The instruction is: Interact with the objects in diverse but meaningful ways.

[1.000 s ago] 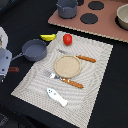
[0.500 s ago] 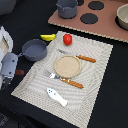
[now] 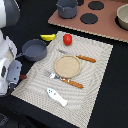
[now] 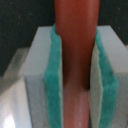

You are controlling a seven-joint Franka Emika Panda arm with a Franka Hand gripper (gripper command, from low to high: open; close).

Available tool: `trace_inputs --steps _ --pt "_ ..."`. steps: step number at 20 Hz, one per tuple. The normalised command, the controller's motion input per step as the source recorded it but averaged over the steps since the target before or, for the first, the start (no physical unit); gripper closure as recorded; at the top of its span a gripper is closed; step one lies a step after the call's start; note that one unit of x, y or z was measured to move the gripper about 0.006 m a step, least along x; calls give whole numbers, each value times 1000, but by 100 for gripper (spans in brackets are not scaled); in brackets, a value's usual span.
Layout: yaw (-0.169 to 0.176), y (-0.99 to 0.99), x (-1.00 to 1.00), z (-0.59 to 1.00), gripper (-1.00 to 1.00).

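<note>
two green pads (image 4: 54, 85) of the gripper (image 4: 75, 85) clamp a red-brown handle (image 4: 75, 45); grey frying pan (image 3: 34, 49) sits beside the yellow banana (image 3: 48, 37) and red tomato (image 3: 67, 39) on the striped mat (image 3: 97, 65).

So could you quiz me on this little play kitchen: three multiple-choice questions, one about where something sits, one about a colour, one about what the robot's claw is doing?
1. Where is the tomato?
A. inside the frying pan
B. on the placemat, beside the banana
C. on the round plate

2. What colour is the frying pan?
A. grey
B. red
C. yellow

3. What is the gripper doing?
A. hanging open, empty
B. pinching the fish piece
C. closed on a reddish-brown handle

Answers: 1 B, the exterior view shows it on the mat's far corner next to the banana. 2 A, its bowl is grey. 3 C, the wrist view shows green pads against the handle.
</note>
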Motion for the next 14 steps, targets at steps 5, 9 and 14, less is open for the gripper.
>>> trace_inputs --steps 5,9,14 --pt "0 30 286 991 -100" --pt "17 52 138 667 -100" --pt "1 121 520 730 -100"
